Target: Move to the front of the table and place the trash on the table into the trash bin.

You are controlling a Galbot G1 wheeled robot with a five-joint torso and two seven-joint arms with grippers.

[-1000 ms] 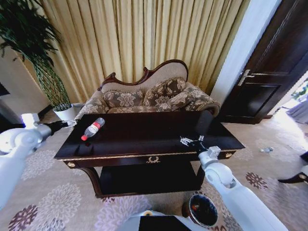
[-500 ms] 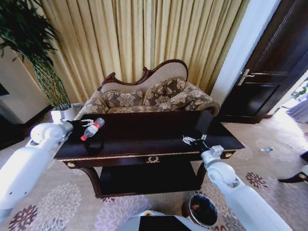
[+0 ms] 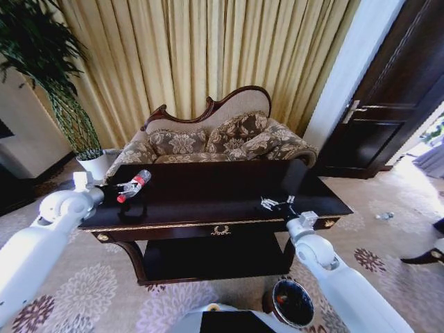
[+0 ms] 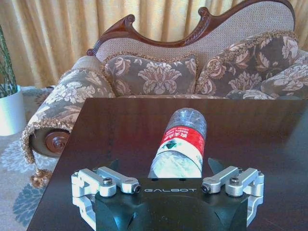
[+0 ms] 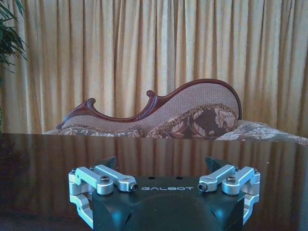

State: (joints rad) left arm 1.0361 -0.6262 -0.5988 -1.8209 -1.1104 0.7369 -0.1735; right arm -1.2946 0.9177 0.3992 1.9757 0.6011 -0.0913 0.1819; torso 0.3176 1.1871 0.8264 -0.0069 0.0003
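The trash I can make out is a clear plastic bottle (image 3: 136,183) with a red label, lying on its side at the left end of the dark glossy table (image 3: 208,189). My left gripper (image 3: 125,188) is at the bottle's near end. In the left wrist view the bottle (image 4: 182,139) lies between the spread fingers of the left gripper (image 4: 163,166), which is open; its cap end is hidden under the gripper body. My right gripper (image 3: 275,203) hovers open over the table's right front part, with nothing between its fingers (image 5: 215,163). The trash bin (image 3: 292,302) stands on the carpet below my right arm.
A floral sofa (image 3: 215,139) with a carved back stands right behind the table, in front of gold curtains. A white plant pot (image 3: 94,164) sits at the far left and a dark door (image 3: 388,104) at the right. Patterned carpet surrounds the table.
My left arm has swung in from beyond the table's left end, bringing its gripper up to the bottle. The bottle has not moved, and the right gripper has barely shifted.
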